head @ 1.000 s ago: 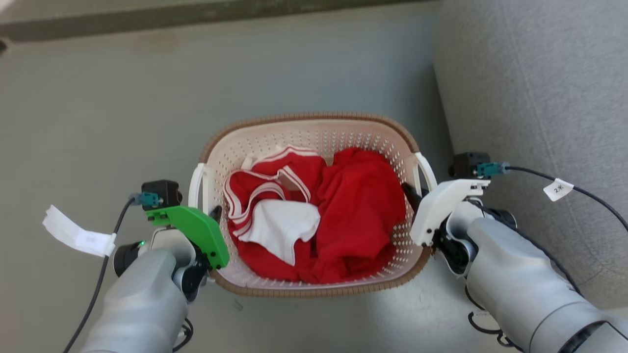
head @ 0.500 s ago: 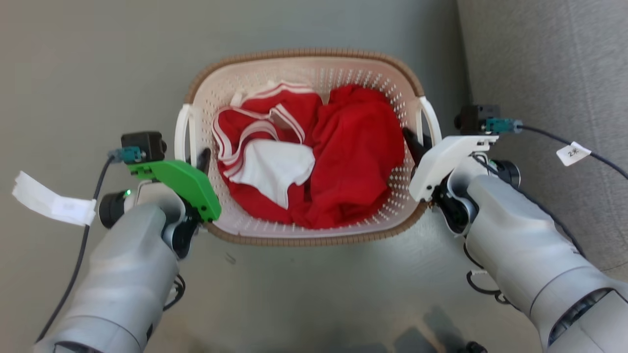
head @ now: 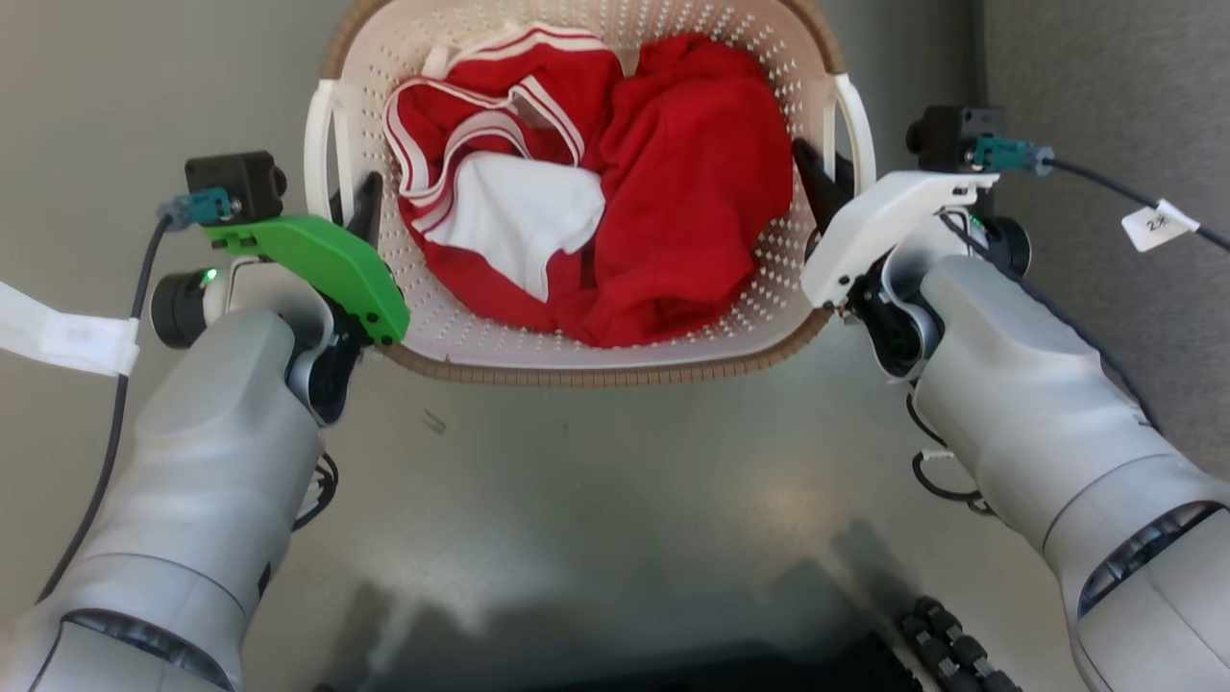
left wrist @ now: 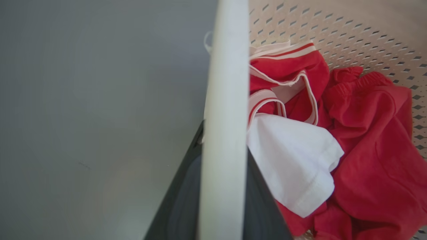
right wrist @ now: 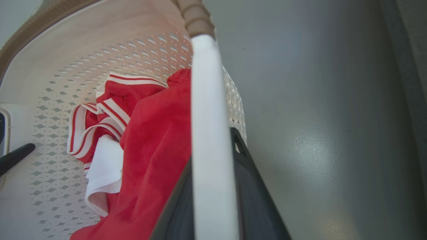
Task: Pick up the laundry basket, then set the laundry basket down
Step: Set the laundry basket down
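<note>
Basket [head: 596, 370] hangs between the two arms, its brown near rim just ahead of the pale forearms. The left end effector [head: 351, 197] is clenched on the left handle [head: 320, 144]; the left wrist view shows that white loop [left wrist: 223, 133] running between the two dark fingers, one close on each side. The right end effector [head: 824, 168] grips the right handle [head: 858, 120] the same way, and in the right wrist view the loop [right wrist: 210, 150] passes between its fingers. Inside lie crumpled red clothes [head: 692, 192] and a white cloth [head: 519, 216]. Beneath and beyond is grey floor [head: 615, 500], with a grey sofa [head: 1105, 77] at the right. The pick-up looks done: both handles are held and the basket seems clear of the floor, though its underside is hidden. Lowering it level and letting go of both handles remain.
</note>
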Robot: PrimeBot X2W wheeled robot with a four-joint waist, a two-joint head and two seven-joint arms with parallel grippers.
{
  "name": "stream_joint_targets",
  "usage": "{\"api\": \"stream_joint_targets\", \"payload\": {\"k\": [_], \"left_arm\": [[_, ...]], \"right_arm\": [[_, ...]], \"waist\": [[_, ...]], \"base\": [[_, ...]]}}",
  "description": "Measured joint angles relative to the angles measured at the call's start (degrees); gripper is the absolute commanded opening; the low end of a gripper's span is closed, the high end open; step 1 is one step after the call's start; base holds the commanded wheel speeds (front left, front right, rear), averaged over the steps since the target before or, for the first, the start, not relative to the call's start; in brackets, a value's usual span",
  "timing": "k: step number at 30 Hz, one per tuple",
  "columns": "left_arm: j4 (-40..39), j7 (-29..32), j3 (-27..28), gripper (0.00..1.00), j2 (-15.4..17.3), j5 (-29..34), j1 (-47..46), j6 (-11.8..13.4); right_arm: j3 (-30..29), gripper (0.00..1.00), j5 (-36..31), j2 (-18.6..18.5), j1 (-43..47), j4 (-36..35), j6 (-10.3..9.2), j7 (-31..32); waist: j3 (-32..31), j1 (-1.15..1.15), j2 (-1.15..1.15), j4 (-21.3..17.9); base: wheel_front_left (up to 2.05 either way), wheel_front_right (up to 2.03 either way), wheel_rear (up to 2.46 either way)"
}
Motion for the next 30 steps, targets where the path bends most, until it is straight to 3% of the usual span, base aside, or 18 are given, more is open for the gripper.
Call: {"api": "stream_joint_targets", "payload": {"k": [15,30], "left_arm": [[-1.3,-2.1,-0.2,0.0,0.8,0.7,-3.3,0.0],[-2.7,-3.1,0.0,0.0,2.0,1.9,-5.7,0.0]], "right_arm": [[-0.8,0.0,-1.2,-0.2,-4.1,-0.1,-0.12,-1.4],[-4.3,0.0,-4.2,-0.2,-6.3,-2.9,-2.03,-1.5]], "waist": [[9.0,0.0,0.0,-0.2],[12.9,-0.01,0.0,-0.5]], "base": [[0.0,0.0,0.0],[0.0,0.0,0.0]]}}
